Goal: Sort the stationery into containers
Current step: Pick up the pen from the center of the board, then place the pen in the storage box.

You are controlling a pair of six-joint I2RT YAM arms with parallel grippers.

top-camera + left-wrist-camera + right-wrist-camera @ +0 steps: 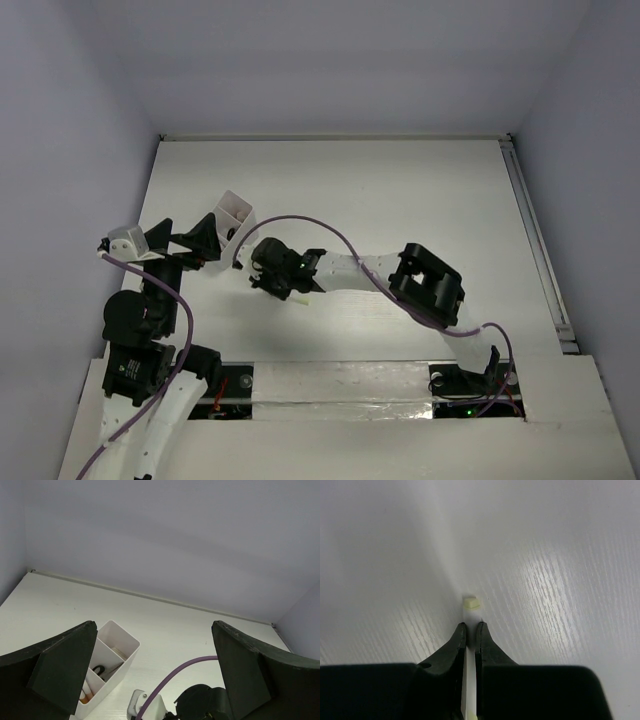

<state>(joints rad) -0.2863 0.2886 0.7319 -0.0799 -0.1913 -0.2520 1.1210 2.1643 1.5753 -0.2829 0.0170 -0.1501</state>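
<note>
Clamping a thin white stick (470, 680) in the right gripper (471, 627): black fingers (455, 645) drawn tight on either side of the shaft, with only a sliver of white between them. Grips it at an angle to the fingers, so that the pale yellow tip (471, 601) pokes out just past the fingertips. Hangs low over the white wood-grain table (560, 590); cannot tell whether the tip touches the surface.

Outward from there, ahead and to the left: the white three-compartment box (238, 208), near that gripper but apart from it. Seen from the left wrist, holds black-handled scissors (100, 670) in the middle compartment and an orange-tipped stick end (85, 697) in the compartment nearest that camera. Holds something pale in the far compartment, too small to name.

Further left again: the left gripper (155, 625), grasping nothing, its dark fingers (65, 665) splayed to full width with bare table and back wall between them. Hovers well above the box, right finger closest to it. Carries a small white cube camera (125, 241) on its far left side. Sees the right arm's purple cable (172, 677) run down toward the right wrist, below and between the spread fingers.
</note>
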